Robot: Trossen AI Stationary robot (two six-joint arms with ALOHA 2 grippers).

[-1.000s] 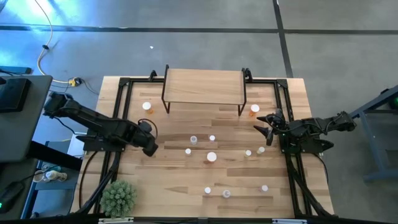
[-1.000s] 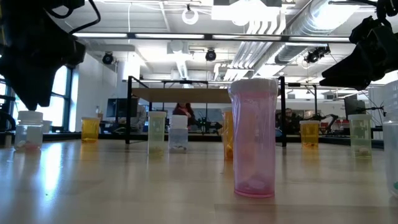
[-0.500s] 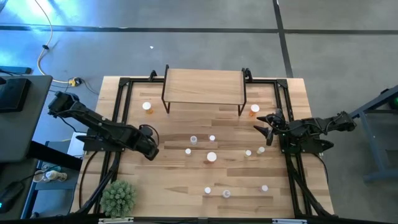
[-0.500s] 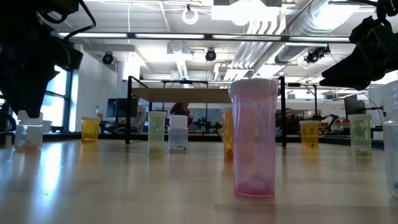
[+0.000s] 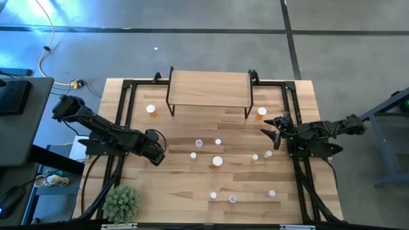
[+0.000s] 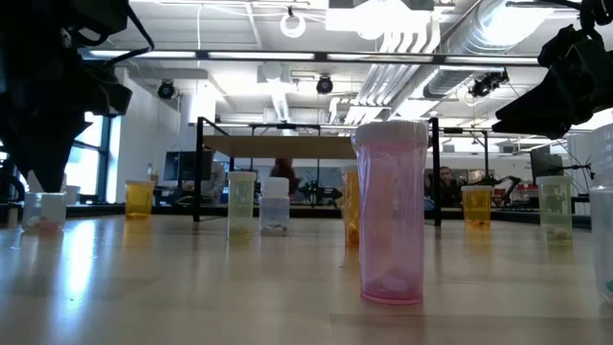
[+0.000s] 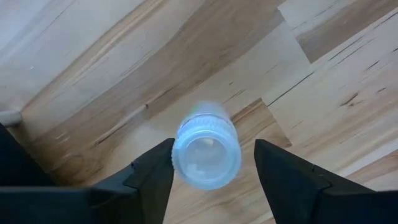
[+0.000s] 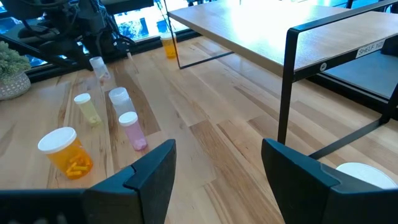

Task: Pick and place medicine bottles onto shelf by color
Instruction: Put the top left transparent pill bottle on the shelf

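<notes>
Between the spread jaws of the left gripper, its cap meeting the left finger in view, apart from the right one: a small whitish-blue medicine bottle with a ribbed white cap, seen cap-on. Standing upright on the bench, long axis vertical, cap pointing up at the wrist camera. Located at the bench's left side, under the left gripper, hidden by it from above. To its right, more white-capped bottles scattered across the middle, among them a larger orange bottle, a pink one and a yellowish one, all upright. Shelf at the far edge, light-wood top bare. Right gripper hovering at the right side near the shelf's leg, jaws spread, holding nothing.
</notes>
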